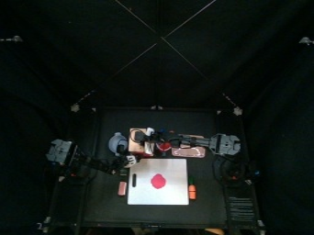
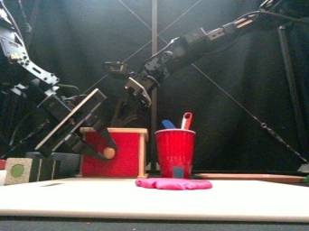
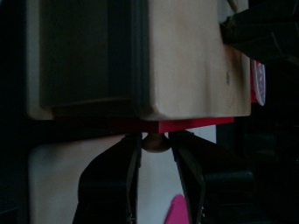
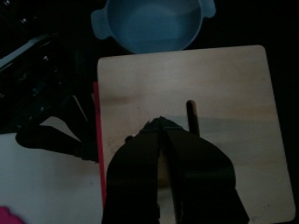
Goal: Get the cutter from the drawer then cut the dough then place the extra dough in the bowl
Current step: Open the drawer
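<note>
The pale wooden box stands behind the white cutting board, its red drawer front facing forward. My left gripper has come in low from the left and its jaws sit on either side of the small round drawer knob, shut on it. From above, my right gripper is shut, its tips resting on the box top beside the slot. A flat disc of red dough lies on the board. The blue-grey bowl is left of the box. No cutter shows.
A red cup holding a blue and a red toy knife stands right of the box, just behind the dough. In the top view the board takes up the table's front middle, with the box behind it.
</note>
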